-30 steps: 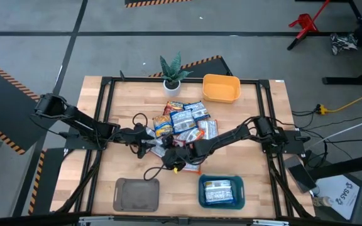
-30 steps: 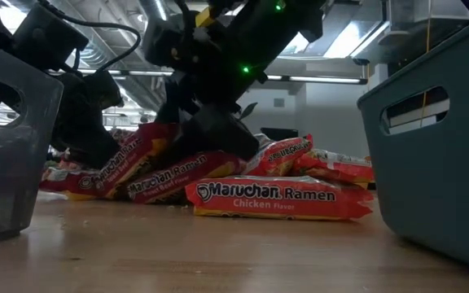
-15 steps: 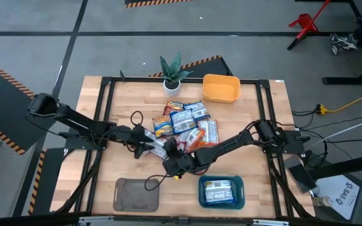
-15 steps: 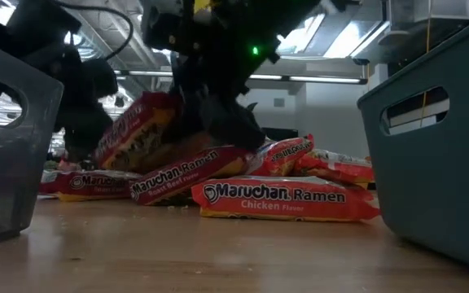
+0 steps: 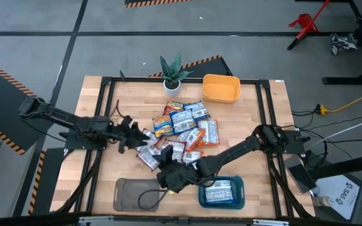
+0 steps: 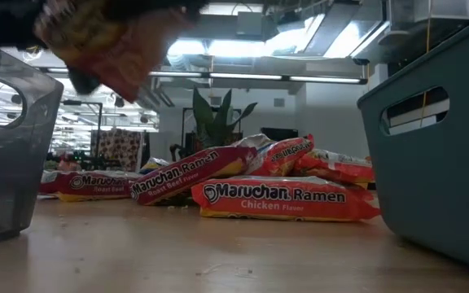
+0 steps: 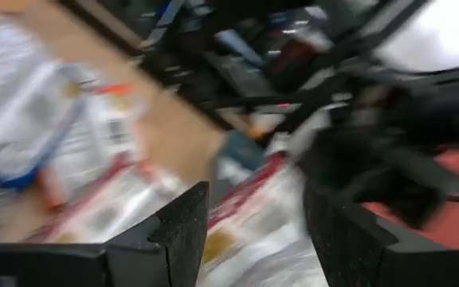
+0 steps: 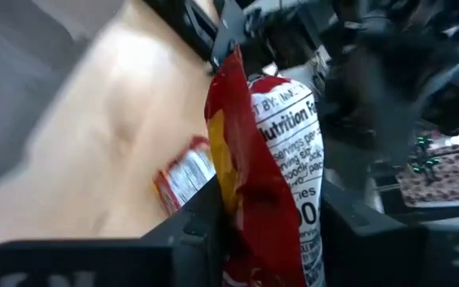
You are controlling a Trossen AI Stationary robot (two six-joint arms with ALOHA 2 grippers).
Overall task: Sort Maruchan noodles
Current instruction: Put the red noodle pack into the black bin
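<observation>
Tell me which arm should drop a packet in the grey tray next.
Right: the right gripper already holds a red packet beside the grey tray. The left gripper is high above the pile.

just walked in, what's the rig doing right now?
Sorting ramen packets. The right gripper is shut on a red packet and holds it in the air near the grey tray. The left gripper is part open, high above the left edge of the packet pile mid-table. One packet already lies in the teal bin. The yellow bin looks empty.
</observation>
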